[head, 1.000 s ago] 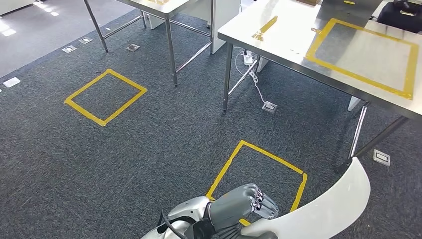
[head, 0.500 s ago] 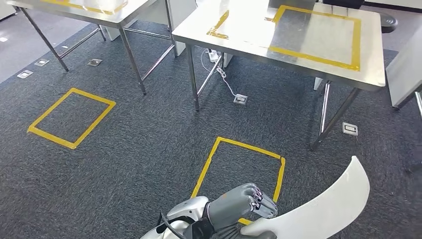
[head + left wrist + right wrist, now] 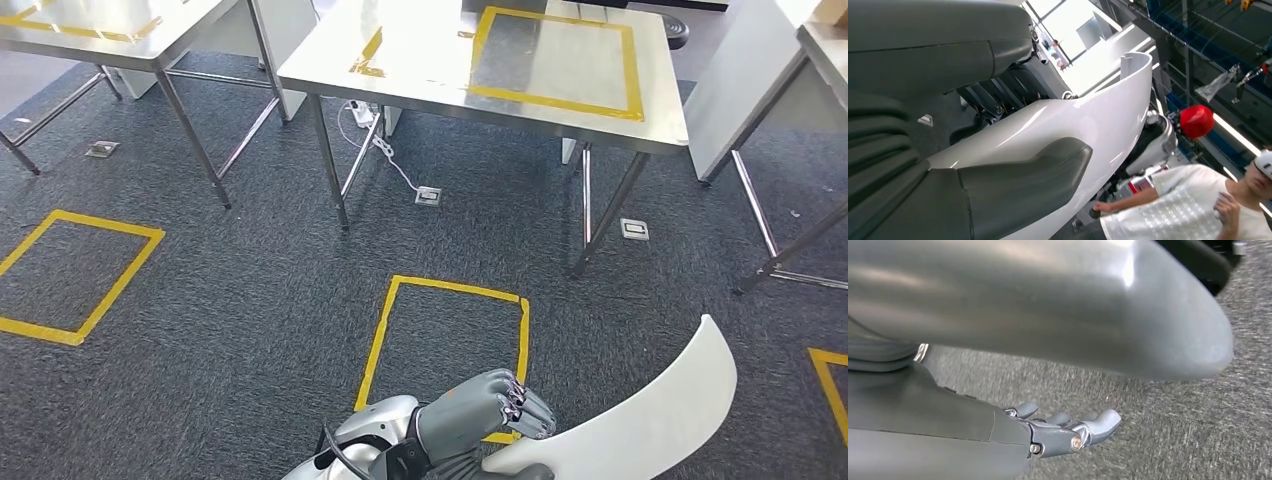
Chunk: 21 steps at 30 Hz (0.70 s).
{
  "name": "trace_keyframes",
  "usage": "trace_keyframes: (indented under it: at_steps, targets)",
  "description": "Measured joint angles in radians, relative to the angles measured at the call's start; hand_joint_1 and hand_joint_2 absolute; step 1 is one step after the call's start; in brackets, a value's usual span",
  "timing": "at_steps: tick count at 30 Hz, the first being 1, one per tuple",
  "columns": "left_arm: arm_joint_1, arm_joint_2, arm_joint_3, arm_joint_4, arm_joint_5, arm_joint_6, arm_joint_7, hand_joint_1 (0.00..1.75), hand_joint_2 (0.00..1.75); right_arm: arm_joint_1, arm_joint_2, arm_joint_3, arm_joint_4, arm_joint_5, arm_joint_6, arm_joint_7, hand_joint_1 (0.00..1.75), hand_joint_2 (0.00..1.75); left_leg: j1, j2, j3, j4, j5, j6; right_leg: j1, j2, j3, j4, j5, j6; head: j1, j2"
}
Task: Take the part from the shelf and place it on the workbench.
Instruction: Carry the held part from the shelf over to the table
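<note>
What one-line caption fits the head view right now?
Left hand holds a curved white plastic panel above dark carpet, facing a steel workbench marked with a yellow tape rectangle.

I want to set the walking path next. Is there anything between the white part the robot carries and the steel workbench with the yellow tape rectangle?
Nothing visible does. The left robot hand holds the white part; only open carpet with a yellow taped floor square lies before the workbench.

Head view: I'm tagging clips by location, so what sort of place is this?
Probably a robot test lab or workshop: steel workbenches with yellow taped squares, taped floor boxes on carpet.
</note>
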Motion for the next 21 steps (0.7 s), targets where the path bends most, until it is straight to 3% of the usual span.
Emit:
trace_keyframes:
  at_steps: [2, 3, 5, 7, 10, 12, 13, 15, 17, 18, 19, 21]
  targets:
    - [0.001, 0.002, 0.000, 0.002, 0.000, 0.000, 0.000, 1.75, 1.75, 0.001, 0.000, 0.000, 0.000, 0.000, 0.000, 0.001, 0.00, 0.00, -0.002, 0.025, 0.000, 0.001, -0.002, 0.001, -0.001, -0.008, -0.041, 0.087, -0.026, 0.004, 0.000, 0.000]
    - [0.001, 0.003, 0.000, 0.002, 0.000, 0.000, 0.000, 1.75, 1.75, 0.002, 0.000, 0.000, 0.000, 0.000, 0.000, 0.002, 0.00, 0.00, -0.002, 0.035, 0.000, 0.001, -0.003, 0.000, -0.001, -0.010, -0.034, 0.077, -0.013, 0.004, 0.000, 0.000]
    - [0.001, 0.003, 0.000, 0.002, 0.000, 0.002, 0.000, 1.75, 1.75, 0.005, 0.000, 0.000, 0.000, 0.002, 0.000, 0.004, 0.00, 0.00, -0.002, 0.047, 0.001, 0.003, -0.006, -0.004, 0.000, -0.018, 0.039, -0.047, 0.045, 0.000, 0.000, 0.000]
    - [0.000, 0.002, 0.000, 0.001, 0.000, 0.004, 0.000, 1.75, 1.75, 0.003, -0.001, 0.000, 0.000, 0.003, 0.000, 0.006, 0.00, 0.00, -0.006, 0.054, 0.002, 0.004, -0.009, -0.012, 0.005, -0.028, 0.104, -0.162, 0.079, -0.012, 0.000, 0.000]
    - [0.000, 0.001, 0.000, 0.001, 0.000, 0.008, 0.000, 1.75, 1.75, 0.003, -0.001, 0.000, 0.000, 0.004, 0.000, 0.010, 0.00, 0.00, -0.008, 0.056, 0.006, 0.001, -0.010, -0.029, 0.011, -0.029, 0.116, -0.191, 0.081, -0.032, -0.001, 0.000]
    - [-0.001, -0.001, 0.000, 0.000, 0.001, 0.010, 0.000, 1.75, 1.75, 0.004, -0.001, 0.000, 0.000, 0.004, 0.000, 0.015, 0.00, 0.00, -0.006, 0.041, 0.002, 0.014, -0.020, -0.042, 0.006, -0.025, 0.119, -0.197, 0.085, -0.044, -0.001, 0.000]
    - [-0.001, -0.001, 0.000, 0.000, 0.001, 0.011, 0.000, 1.75, 1.75, 0.003, -0.001, 0.000, 0.000, 0.004, 0.000, 0.017, 0.00, 0.00, -0.006, 0.027, -0.010, 0.046, -0.040, -0.047, 0.002, -0.024, 0.122, -0.201, 0.088, -0.049, -0.003, 0.000]
    - [0.000, 0.002, 0.000, 0.001, 0.003, 0.012, 0.001, 1.75, 1.75, 0.001, -0.001, 0.000, 0.000, 0.003, 0.000, 0.017, 0.00, 0.00, -0.003, 0.004, -0.067, 0.167, -0.103, -0.054, 0.001, -0.019, 0.123, -0.202, 0.088, -0.055, -0.006, 0.000]
    - [0.001, 0.006, 0.000, 0.005, 0.003, 0.013, 0.002, 1.75, 1.75, 0.001, -0.001, 0.000, 0.000, 0.003, -0.001, 0.017, 0.00, 0.00, -0.002, 0.000, -0.123, 0.274, -0.137, -0.056, 0.001, -0.013, 0.123, -0.202, 0.088, -0.056, -0.008, 0.000]
    - [0.001, 0.007, 0.000, 0.007, 0.003, 0.013, 0.003, 1.75, 1.75, 0.002, -0.001, 0.000, 0.000, 0.003, -0.001, 0.017, 0.00, 0.00, -0.001, -0.001, -0.128, 0.279, -0.126, -0.056, 0.000, -0.009, 0.124, -0.201, 0.087, -0.056, -0.008, 0.000]
    - [0.001, 0.008, 0.000, 0.009, 0.003, 0.014, 0.004, 1.75, 1.75, 0.002, 0.000, 0.000, 0.000, 0.003, -0.001, 0.017, 0.00, 0.00, 0.000, -0.001, -0.114, 0.244, -0.097, -0.056, 0.000, -0.006, 0.125, -0.201, 0.087, -0.055, -0.009, 0.000]
    - [0.000, 0.008, 0.000, 0.010, 0.003, 0.015, 0.005, 1.75, 1.75, 0.001, 0.001, 0.000, 0.000, 0.003, 0.000, 0.017, 0.00, 0.00, 0.002, -0.005, -0.052, 0.107, -0.028, -0.053, 0.001, 0.002, 0.126, -0.196, 0.083, -0.048, -0.010, 0.000]
